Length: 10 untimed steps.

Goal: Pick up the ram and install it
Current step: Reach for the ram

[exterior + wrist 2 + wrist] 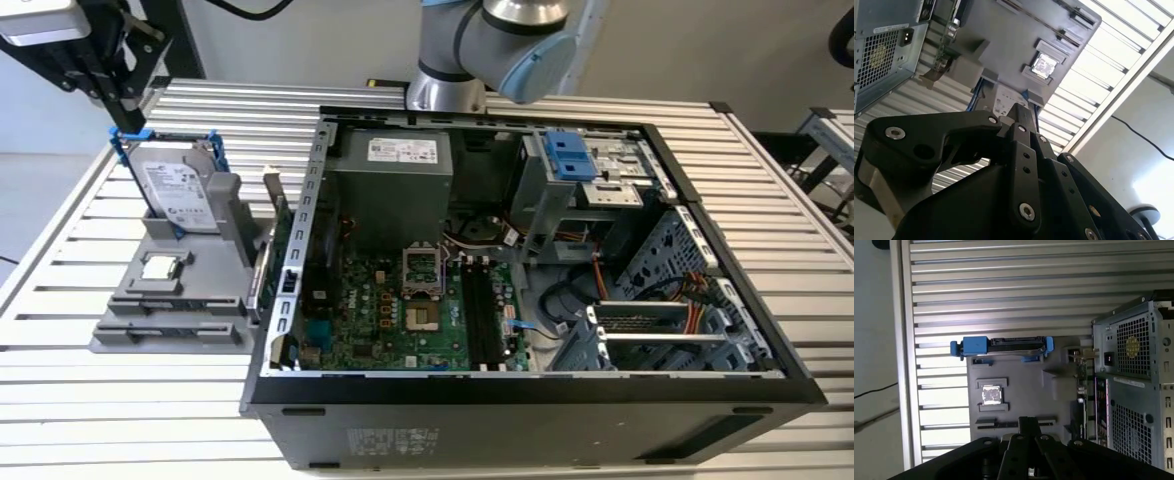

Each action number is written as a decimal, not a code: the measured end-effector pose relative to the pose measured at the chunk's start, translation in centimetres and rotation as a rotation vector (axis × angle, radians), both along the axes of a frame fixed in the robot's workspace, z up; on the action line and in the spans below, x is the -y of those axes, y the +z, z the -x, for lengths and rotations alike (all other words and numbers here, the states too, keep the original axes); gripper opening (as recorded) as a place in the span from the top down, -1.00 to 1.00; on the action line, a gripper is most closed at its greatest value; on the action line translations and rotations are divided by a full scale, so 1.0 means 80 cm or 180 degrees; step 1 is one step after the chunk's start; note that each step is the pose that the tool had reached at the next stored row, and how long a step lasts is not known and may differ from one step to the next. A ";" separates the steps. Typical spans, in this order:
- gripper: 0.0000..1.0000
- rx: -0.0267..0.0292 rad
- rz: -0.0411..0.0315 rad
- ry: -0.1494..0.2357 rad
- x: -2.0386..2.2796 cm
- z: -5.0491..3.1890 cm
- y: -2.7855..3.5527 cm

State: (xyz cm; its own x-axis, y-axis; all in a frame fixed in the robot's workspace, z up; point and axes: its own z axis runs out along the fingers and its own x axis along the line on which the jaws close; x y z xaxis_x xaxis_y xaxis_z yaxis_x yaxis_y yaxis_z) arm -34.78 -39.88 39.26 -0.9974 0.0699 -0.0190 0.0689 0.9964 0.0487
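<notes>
Carefully now: your gripper hangs above the grey holder with its fingers drawn together on nothing, apart from every part. The ram stands on edge in the long slots at the holder's front. The grasp is your main risk: fingers coming down there could strike the holder, or pinch the thin board askew so that it tilts or slips. The holder also carries the hard drive, standing upright, and the processor, lying flat in its square recess. Inside the open case, the long dark memory slots look unfilled, and a crooked stick would likely jam there.
</notes>
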 end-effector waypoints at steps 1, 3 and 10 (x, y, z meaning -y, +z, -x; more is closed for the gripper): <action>1.00 0.0000 0.0000 0.0000 0.0000 0.000 0.0000; 1.00 0.0000 0.0000 0.0000 0.0000 0.000 0.0000; 1.00 0.0000 0.0000 0.0000 0.0040 0.000 0.0001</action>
